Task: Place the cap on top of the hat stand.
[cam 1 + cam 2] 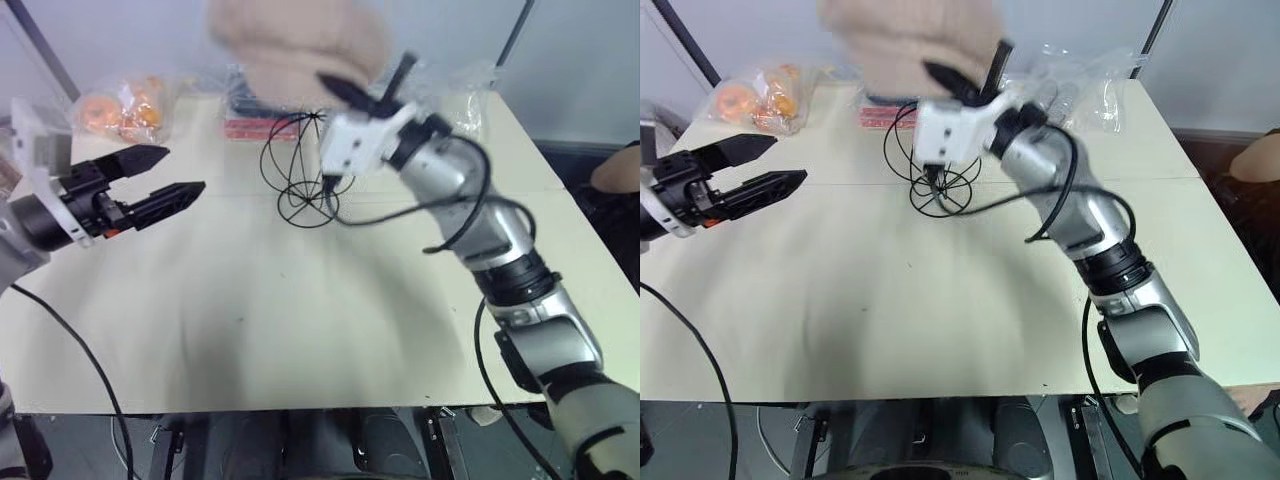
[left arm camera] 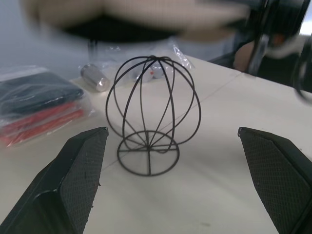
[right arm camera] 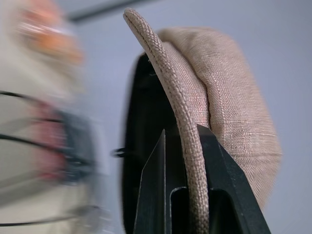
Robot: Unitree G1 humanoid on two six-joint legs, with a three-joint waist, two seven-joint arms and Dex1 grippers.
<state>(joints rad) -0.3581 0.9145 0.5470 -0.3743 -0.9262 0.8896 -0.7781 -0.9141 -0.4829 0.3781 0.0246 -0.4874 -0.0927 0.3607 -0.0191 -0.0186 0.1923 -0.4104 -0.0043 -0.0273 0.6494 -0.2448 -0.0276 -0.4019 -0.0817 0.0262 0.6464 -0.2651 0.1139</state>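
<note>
So on the left, the left gripper [image 1: 158, 178] hangs over the table [image 1: 300, 330] with its fingers spread wide and nothing in them, pointing across at the hat stand [image 1: 303, 170]. From its own wrist view the wire globe sits right between the two fingertips but well ahead of them, standing upright on its ring base.

Moving right, the right gripper [image 1: 365, 88] has its jaws pressed together on the rim of the cap [image 1: 908, 42], which hangs up in the air, above the stand and a bit behind it.

My take: get the crown centred over the globe's top first, then come down level so the brim doesn't snag a wire and tip that light frame.
</note>
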